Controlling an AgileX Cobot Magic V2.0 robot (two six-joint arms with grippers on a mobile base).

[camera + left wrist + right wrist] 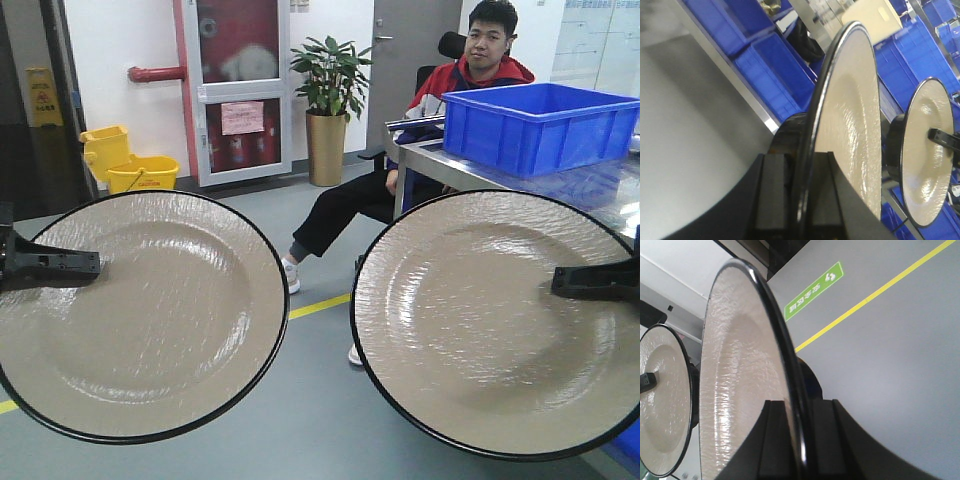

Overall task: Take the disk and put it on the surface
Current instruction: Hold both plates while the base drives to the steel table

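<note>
Holding one disk apiece, both arms have their loads up in the air over grey floor.

- Left pincer (pixel 92 265): closed on the outer edge of the left disk (pixel 160 330). The left wrist view shows one finger on each face and the black rim squeezed between them.
- Right pincer (pixel 562 282): clamped the same way on the outer edge of the right disk (pixel 470 340). The right wrist view shows the rim pinched between both fingers.
- Disks: cream plates with a thin black rim and glossy faces. Both stand roughly upright with their hollow faces turned to the front camera. They hang side by side and apart, with a strip of floor showing between them. Neither rests on anything.

Background, front view:
- A person (pixel 485 55) sits in a chair.
- A blue crate (pixel 540 125) stands on a metal worktop (pixel 600 195) at right.
- A potted plant (pixel 328 100) stands by the wall.
- Yellow mop buckets (pixel 130 160) stand at left.
- A yellow floor line (pixel 320 305) runs between the disks.

The right wrist view shows a green floor sign (pixel 815 290).
</note>
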